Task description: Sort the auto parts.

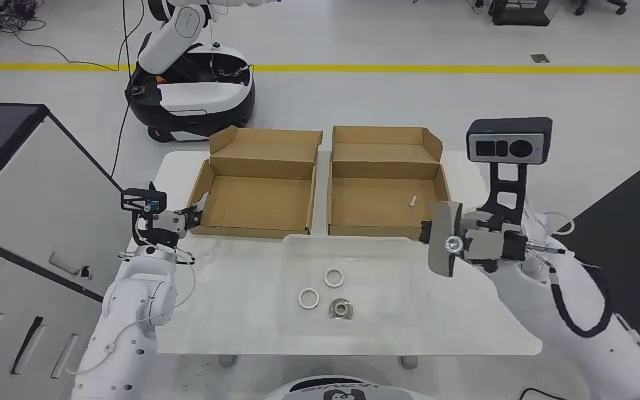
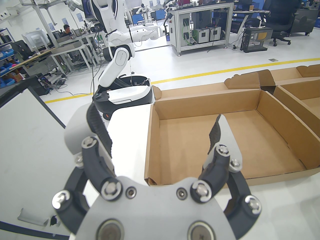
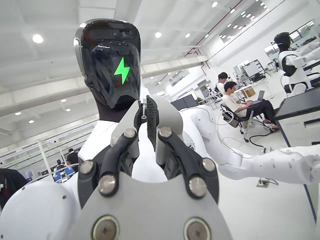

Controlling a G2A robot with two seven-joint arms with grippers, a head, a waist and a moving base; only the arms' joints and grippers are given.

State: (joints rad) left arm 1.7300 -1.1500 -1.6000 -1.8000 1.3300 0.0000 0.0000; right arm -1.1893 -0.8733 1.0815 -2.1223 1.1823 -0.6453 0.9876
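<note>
Two flat white plastic rings (image 1: 334,277) and a small round silvery metal fitting (image 1: 341,309) are seen lying close together on the white bench (image 1: 230,300), on the near side of two open brown cardboard boxes (image 1: 260,200). One small white pin (image 1: 412,200) lies in the right-hand box. The right hand (image 3: 146,108) is held raised at that box's near right corner, its fingers brought together on what appears to be a small dark threaded part (image 3: 143,112). The left hand (image 2: 155,116) is held with fingers apart beside the left-hand box's outer wall. The held part is judged best carried low over its matching box and released only once well inside the walls, so that a bounce out is avoided.
</note>
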